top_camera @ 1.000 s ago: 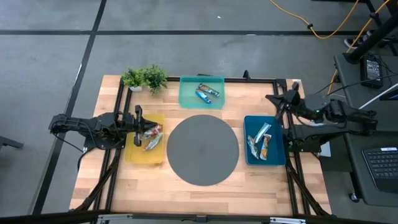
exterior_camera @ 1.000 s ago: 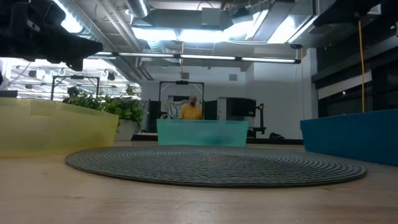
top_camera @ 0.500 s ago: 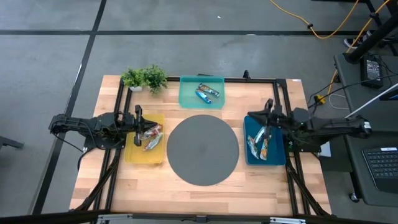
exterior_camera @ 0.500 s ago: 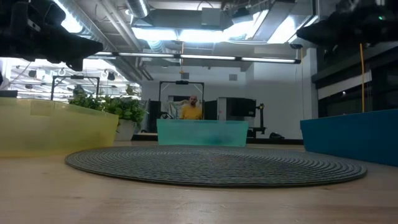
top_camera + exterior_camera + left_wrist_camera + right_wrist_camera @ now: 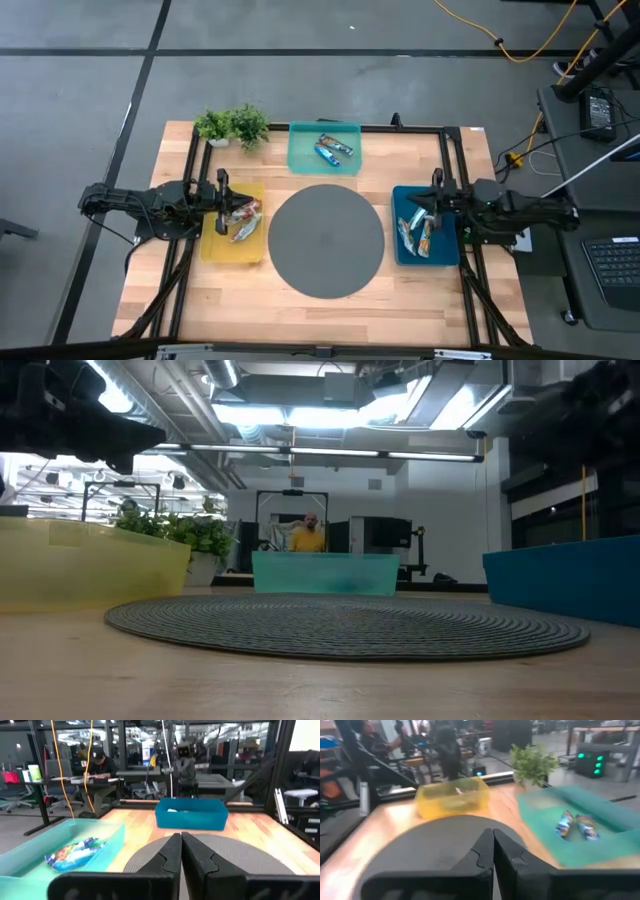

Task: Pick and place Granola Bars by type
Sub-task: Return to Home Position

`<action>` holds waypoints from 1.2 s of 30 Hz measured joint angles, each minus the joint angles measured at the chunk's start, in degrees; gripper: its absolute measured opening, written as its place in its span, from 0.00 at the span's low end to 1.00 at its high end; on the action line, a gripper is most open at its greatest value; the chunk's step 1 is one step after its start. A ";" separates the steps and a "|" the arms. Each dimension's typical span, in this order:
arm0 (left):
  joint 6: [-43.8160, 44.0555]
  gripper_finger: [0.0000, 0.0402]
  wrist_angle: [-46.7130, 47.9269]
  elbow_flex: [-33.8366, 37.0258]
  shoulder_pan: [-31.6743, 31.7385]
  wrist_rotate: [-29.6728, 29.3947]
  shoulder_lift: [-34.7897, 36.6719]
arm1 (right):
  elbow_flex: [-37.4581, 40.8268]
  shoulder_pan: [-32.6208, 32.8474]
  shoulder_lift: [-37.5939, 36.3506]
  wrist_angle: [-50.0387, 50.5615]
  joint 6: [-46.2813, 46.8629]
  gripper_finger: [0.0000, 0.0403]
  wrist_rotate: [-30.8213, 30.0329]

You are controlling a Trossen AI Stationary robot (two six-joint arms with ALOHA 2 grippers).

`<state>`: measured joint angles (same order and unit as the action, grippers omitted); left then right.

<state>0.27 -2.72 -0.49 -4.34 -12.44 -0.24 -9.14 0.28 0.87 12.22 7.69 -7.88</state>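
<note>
The granola bars lie sorted in three trays. The red-multicoloured bars [image 5: 241,220] are in the yellow tray [image 5: 212,245] at the left. The blue bars [image 5: 333,150] are in the teal tray [image 5: 300,160] at the far middle, and they also show in the left wrist view [image 5: 75,852] and the right wrist view [image 5: 575,825]. The silvery-white bars [image 5: 418,228] are in the dark-blue tray [image 5: 445,255] at the right. My left gripper [image 5: 228,200] is shut and empty above the yellow tray. My right gripper [image 5: 420,198] is shut and empty above the dark-blue tray.
A round grey mat [image 5: 326,240] lies in the table's middle between the trays. A small potted plant [image 5: 232,125] stands at the far left corner. A black frame runs along the table's edges. People show in the room beyond the table.
My right gripper has swung from the table's far right corner toward the near edge and now hangs over the dark-blue tray. Its fingers stay shut. The bars and trays lie as before.
</note>
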 joint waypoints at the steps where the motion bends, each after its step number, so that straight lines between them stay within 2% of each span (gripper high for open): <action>1: 0.00 0.01 -0.15 0.00 0.00 0.02 0.05 | 0.88 0.00 -0.69 0.41 -0.47 0.02 -0.47; 3: 0.00 0.01 -0.14 -0.02 0.00 0.01 -0.27 | 2.79 -0.02 -0.67 -2.20 -0.98 0.02 -0.48; 8: 0.00 0.01 -0.05 -0.02 -0.02 0.24 -0.46 | 6.84 -0.09 1.38 -9.23 -2.19 0.01 5.31; 11: 0.00 0.01 -0.25 -0.02 -0.02 0.09 -0.56 | 8.78 -0.09 2.32 -13.83 -1.64 0.02 6.14; 14: 0.00 0.01 -0.09 -0.02 -0.04 0.12 -0.57 | 8.76 -0.11 3.25 -14.34 -1.34 0.05 6.10; 20: 0.00 0.01 -0.07 -0.02 -0.03 0.08 -0.60 | 8.76 -0.09 4.44 -14.02 -6.93 0.04 6.60; 28: 0.00 0.01 -0.07 -0.02 -0.04 0.10 -0.60 | 8.76 -0.11 5.54 -14.06 1.13 0.04 6.51; 36: 0.00 0.01 -0.07 -0.02 -0.04 0.10 -0.60 | 8.76 -0.09 5.54 -14.07 0.93 0.06 6.52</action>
<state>0.27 -2.79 -0.51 -4.38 -12.34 -0.84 -0.38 0.19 6.42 -1.85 8.62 -1.37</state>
